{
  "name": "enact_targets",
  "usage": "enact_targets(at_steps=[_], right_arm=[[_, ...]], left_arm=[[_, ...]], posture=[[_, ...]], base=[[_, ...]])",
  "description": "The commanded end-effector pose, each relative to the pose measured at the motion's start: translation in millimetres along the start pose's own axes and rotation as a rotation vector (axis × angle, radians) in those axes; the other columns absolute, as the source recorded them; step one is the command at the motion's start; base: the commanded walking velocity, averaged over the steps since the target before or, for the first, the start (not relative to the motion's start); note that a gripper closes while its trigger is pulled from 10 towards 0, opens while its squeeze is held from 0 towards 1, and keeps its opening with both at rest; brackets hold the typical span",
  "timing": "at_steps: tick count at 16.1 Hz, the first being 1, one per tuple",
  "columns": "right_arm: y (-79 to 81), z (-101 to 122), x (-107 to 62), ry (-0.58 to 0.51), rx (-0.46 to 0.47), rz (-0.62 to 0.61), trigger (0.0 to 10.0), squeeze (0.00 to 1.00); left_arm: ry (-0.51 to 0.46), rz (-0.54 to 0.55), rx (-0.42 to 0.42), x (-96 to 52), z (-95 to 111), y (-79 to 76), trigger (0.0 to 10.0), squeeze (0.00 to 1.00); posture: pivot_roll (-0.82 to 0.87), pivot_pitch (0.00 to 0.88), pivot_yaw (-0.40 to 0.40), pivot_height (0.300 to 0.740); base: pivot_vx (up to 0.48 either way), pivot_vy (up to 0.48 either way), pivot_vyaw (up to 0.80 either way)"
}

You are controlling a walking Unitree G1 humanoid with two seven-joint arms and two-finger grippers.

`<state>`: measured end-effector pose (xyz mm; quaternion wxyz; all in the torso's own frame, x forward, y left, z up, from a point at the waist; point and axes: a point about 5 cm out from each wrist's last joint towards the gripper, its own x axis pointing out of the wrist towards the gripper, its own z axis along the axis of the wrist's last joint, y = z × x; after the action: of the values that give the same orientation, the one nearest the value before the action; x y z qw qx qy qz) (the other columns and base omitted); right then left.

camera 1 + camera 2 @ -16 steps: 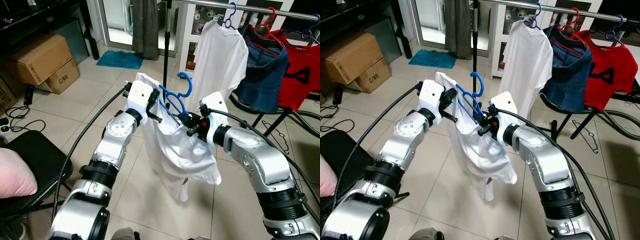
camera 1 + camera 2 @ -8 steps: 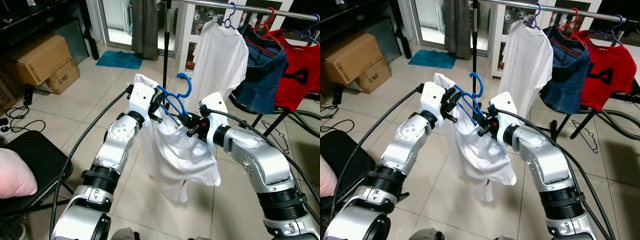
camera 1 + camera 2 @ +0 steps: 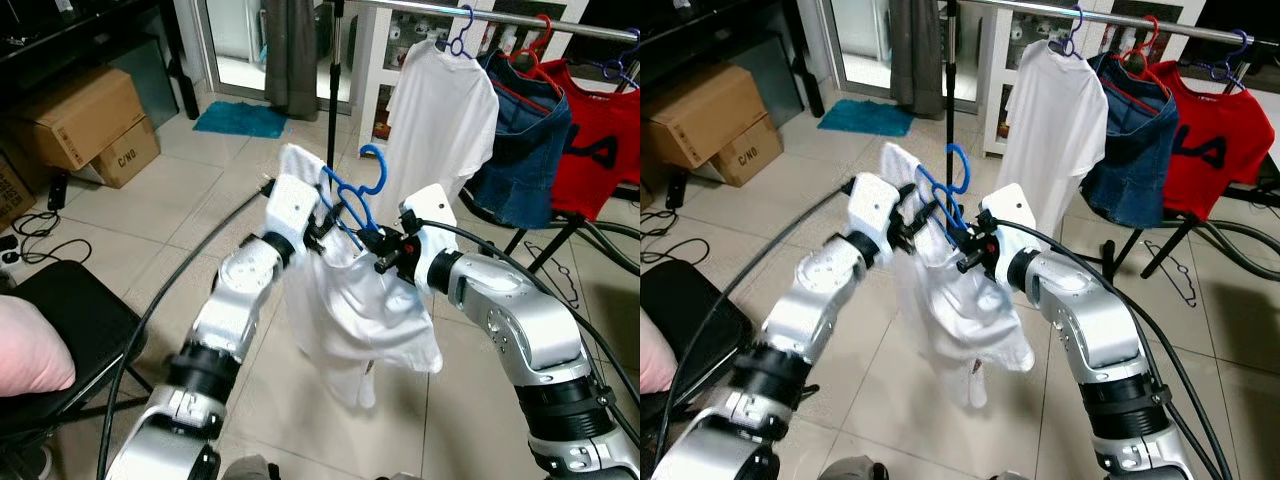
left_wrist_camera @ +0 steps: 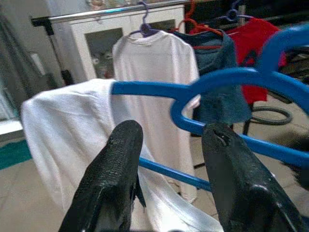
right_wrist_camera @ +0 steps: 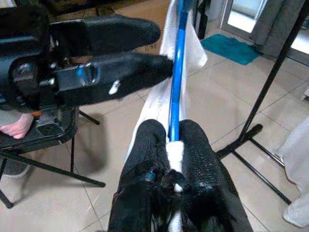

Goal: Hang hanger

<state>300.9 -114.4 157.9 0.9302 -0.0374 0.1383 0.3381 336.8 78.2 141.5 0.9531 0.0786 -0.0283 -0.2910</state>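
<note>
Beyond my arms, up and to my right, runs the clothes rail [image 3: 480,14]. My right gripper [image 3: 383,250] pinches the blue hanger [image 3: 350,205] and its white shirt [image 3: 355,310]; my left gripper [image 3: 322,222] spreads its fingers in front of the hanger's bar.

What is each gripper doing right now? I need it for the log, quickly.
Left gripper: open, fingers in front of the blue hanger, not clamping it.
Right gripper: shut on the blue hanger and the white shirt.

Cardboard boxes [image 3: 85,125], teal mat [image 3: 240,119], black chair [image 3: 60,330] on tiled floor [image 3: 170,200].
</note>
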Motion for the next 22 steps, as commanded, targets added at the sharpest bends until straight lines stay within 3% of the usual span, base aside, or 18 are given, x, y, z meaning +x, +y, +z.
enact_targets(at_steps=[1, 2, 4, 6, 15, 16, 17, 18, 22], right_arm=[[3.6, 7, -0.3, -0.033, -0.009, 0.027, 0.0, 0.00], [2.9, 7, -1.0, -0.031, -0.008, 0.026, 0.0, 0.00], [1.2, 6, -1.5, -0.028, -0.005, 0.023, 0.0, 0.00], [1.2, 7, -1.3, -0.027, -0.005, 0.024, 0.0, 0.00], [2.4, 9, 0.6, -0.029, -0.008, 0.038, 0.0, 0.00], [2.4, 9, 0.8, -0.031, -0.007, 0.038, 0.0, 0.00], [2.2, 9, 0.7, -0.031, -0.007, 0.036, 0.0, 0.00], [2.1, 9, 0.4, -0.032, -0.007, 0.035, 0.0, 0.00], [1.6, 9, -0.3, -0.033, -0.006, 0.032, 0.0, 0.00]], left_arm=[[-0.017, -0.027, 0.007, 1.1, 6, -3.5, 10.0, 0.24], [-0.010, -0.003, 0.013, -4.0, 5, 0.4, 10.0, 0.00], [-0.005, 0.108, 0.035, -13.8, 5, 12.5, 10.0, 0.00], [-0.008, 0.189, 0.041, -14.5, 5, 23.5, 10.0, 0.00], [0.034, 0.198, 0.031, 2.3, 4, 37.6, 10.0, 0.00], [0.038, 0.195, 0.024, 5.0, 4, 39.1, 7.1, 0.00], [0.039, 0.193, 0.022, 6.0, 5, 39.3, 2.6, 0.00], [0.038, 0.185, 0.019, 7.0, 5, 38.9, 0.0, 0.00], [0.030, 0.162, 0.014, 9.8, 4, 35.9, 0.0, 0.00]], posture=[[-0.02, 0.000, 0.023, 0.740], [-0.02, 0.000, 0.024, 0.740], [-0.02, 0.000, 0.024, 0.740], [-0.01, 0.000, 0.016, 0.740], [-0.02, 0.000, 0.019, 0.740], [-0.02, 0.000, 0.023, 0.740], [-0.02, 0.000, 0.023, 0.740], [-0.02, 0.000, 0.024, 0.740], [-0.02, 0.000, 0.025, 0.740]], base=[[0.000, 0.000, 0.00], [0.000, 0.000, 0.00], [0.000, 0.000, 0.00], [0.000, 0.000, 0.00], [0.000, 0.000, 0.00], [0.000, 0.000, 0.00], [0.000, 0.000, 0.00], [0.000, 0.000, 0.00], [0.000, 0.000, 0.00]])
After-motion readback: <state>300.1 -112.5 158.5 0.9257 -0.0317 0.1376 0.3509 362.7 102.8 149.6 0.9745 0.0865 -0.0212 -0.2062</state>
